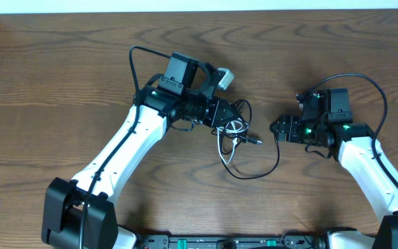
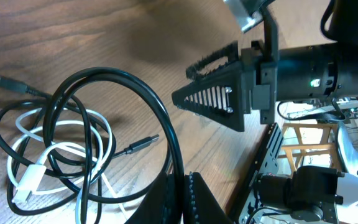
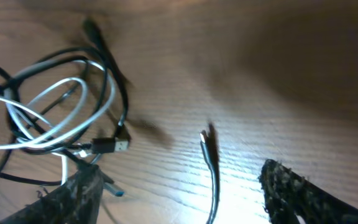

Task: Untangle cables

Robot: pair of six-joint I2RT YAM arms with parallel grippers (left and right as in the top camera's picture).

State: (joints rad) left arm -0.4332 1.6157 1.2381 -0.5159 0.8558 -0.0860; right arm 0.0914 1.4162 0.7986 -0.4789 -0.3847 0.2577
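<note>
The left claw [image 2: 182,198] is seen closed on a black cable [image 2: 157,112], which is pinched between its jaws and arches away ahead of it in a wide loop. Just beyond this claw's tips the tangle [image 1: 233,130] is spread on the table [image 1: 61,83]. Several black loops are wound over and through a white cable [image 2: 39,177].

The right claw [image 3: 178,177] is open, with its jaws set wide apart low over the wood. A black plug [image 3: 207,142] is laid between the jaws and is touched by neither. The tangle is found ahead of this claw, off to one side. From overhead the two claws are pointed at each other, near but apart. A slack black loop is trailed from the tangle round towards the right claw.
</note>
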